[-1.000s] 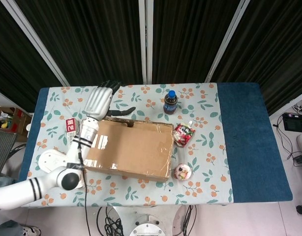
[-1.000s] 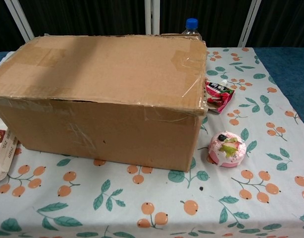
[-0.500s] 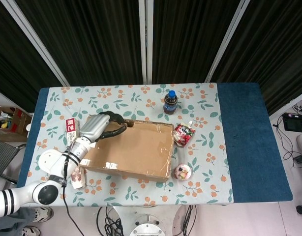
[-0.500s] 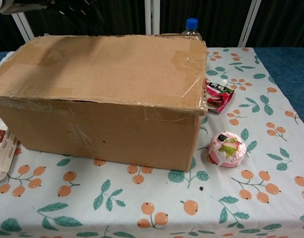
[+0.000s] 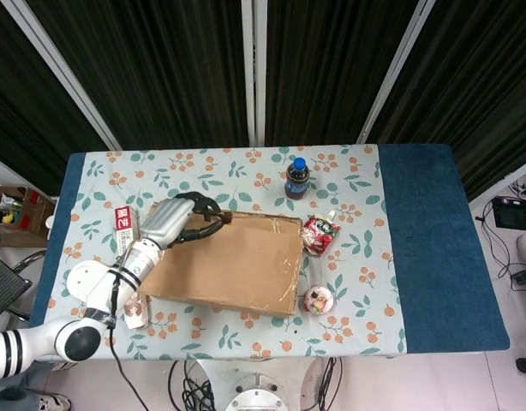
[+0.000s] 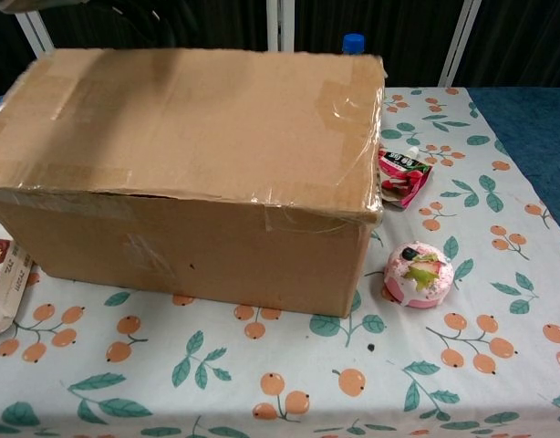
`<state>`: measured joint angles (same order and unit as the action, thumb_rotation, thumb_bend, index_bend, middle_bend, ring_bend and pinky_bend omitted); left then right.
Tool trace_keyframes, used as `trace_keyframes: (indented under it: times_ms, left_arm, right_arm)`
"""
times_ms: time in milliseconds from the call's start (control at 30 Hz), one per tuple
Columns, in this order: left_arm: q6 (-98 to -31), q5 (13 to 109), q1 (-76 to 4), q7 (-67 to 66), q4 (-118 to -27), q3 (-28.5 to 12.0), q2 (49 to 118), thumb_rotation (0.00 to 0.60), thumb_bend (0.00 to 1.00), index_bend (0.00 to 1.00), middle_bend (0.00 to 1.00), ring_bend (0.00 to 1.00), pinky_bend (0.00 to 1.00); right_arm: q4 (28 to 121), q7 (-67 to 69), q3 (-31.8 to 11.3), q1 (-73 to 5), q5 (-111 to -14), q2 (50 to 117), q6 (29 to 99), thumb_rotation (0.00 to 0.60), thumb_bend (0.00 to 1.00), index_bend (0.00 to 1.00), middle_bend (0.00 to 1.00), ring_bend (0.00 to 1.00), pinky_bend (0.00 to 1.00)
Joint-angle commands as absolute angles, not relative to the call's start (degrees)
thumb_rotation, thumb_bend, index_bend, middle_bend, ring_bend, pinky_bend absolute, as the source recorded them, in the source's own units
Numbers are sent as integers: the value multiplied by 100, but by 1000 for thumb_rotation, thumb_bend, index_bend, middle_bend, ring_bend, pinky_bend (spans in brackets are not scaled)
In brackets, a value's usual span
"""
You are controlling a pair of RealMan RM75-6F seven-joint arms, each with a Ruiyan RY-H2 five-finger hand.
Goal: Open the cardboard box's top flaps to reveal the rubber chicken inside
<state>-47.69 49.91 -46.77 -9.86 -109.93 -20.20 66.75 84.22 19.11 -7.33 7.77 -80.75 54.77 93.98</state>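
Observation:
The taped cardboard box (image 5: pixel 233 261) lies in the middle of the floral table, its top still covering the inside, so no rubber chicken shows. My left hand (image 5: pixel 179 222) is at the box's far left corner, with dark fingers (image 5: pixel 205 224) hooked over the far edge of the top flap. In the chest view the box (image 6: pixel 189 155) fills the left half, and its top slopes up toward the far edge. My right hand is in neither view.
A blue-capped bottle (image 5: pixel 297 178) stands behind the box. A red snack packet (image 5: pixel 319 234) and a pink round item (image 5: pixel 319 299) lie to its right. A red-and-white packet (image 5: pixel 124 220) lies on the left. Another packet (image 6: pixel 2 283) is at the near left.
My left hand came down from behind the box and curled its fingers over the far edge. The far side of the top has risen, hiding most of the bottle in the chest view.

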Motion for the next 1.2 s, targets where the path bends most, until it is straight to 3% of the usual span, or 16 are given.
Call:
trace_keyframes:
  times_ms: [33,200,367,600,933,1100,1200]
  left_arm:
    - [-4928,5213,-4588,-846,-11326,-2072,6423,0,110,313,562,188,203]
    - [-4954,5377,-4410,-651,-11898,-2102,5781,0,103,291,658,259,209]
    - [-4782,5476,-4104,-287,-12574,-2057,4936,0,92,263,689,284,229]
    - [-4844,6508,-3102,336,-13498,-1481,3869,0,51,195,692,320,285]
    - [-5051,8320,-2152,2615,-13470,-1060,2922,0,24,150,695,361,355]
    - [-5533,8991,-1899,3108,-13291,-931,2703,0,21,149,611,361,347]
    - [-5841,9060,-1756,2971,-13126,-858,2680,2,24,150,468,359,356]
  right_arm:
    - [8403,1938,-740,774,-8082,5488,9405,600,34,0,0,0,0]
    - [8334,2025,-737,762,-8138,5506,9420,600,33,0,0,0,0]
    - [8309,2059,-758,744,-8244,5505,9522,600,31,0,0,0,0]
    - [8193,2138,-834,667,-8339,5618,9641,600,31,0,0,0,0]
    - [8444,1743,-798,470,-8539,5635,9524,600,30,0,0,0,0]
    - [8634,1564,-788,426,-8615,5552,9536,600,29,0,0,0,0]
    - [8825,1417,-754,341,-8781,5427,9482,600,39,0,0,0,0]
